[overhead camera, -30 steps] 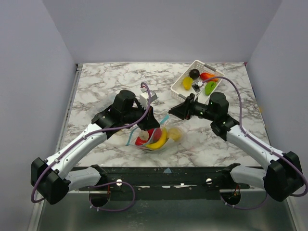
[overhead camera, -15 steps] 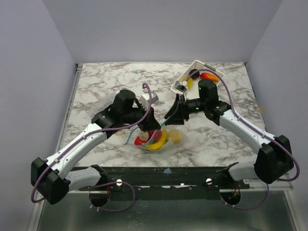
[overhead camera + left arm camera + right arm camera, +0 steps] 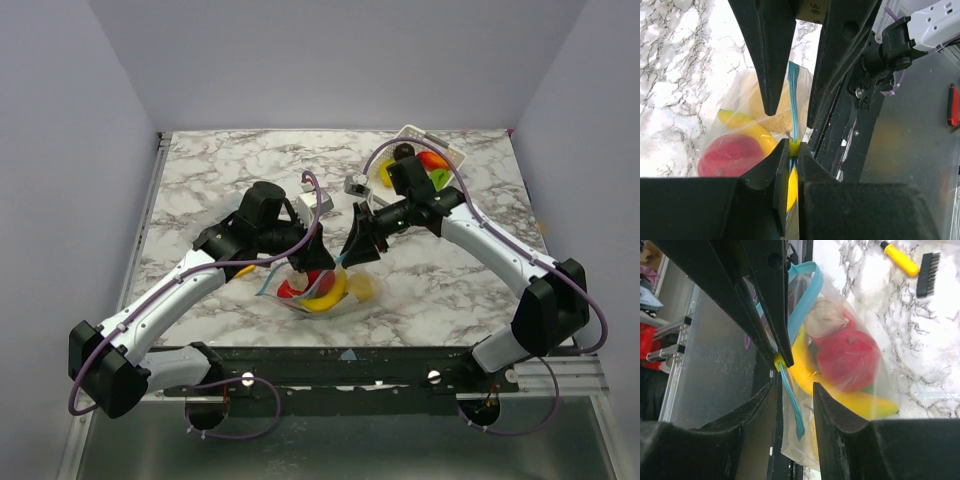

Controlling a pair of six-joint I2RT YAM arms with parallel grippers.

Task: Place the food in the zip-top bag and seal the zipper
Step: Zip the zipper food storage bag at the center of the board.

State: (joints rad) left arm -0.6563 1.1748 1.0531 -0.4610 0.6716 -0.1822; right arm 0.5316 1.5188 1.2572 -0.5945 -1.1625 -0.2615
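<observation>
Sealing setup: thin light blue zipper strip [image 3: 804, 300] lined up
Clamped by the left gripper [image 3: 793, 147] at lower centre of its wrist view; right gripper [image 3: 792, 387] spread open, strip lying lengthwise between its fingers [image 3: 840, 430]

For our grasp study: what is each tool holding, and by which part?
The left tool pinches the zip-top bag by its blue zipper. The right tool straddles it, open, holding nothing.

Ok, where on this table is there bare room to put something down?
Bare marble far-left behind the left arm, and near-right between the zip-top bag and right arm. Crowded: the centre, where left pincer and right pincer meet at the zipper, and the basket corner.
</observation>
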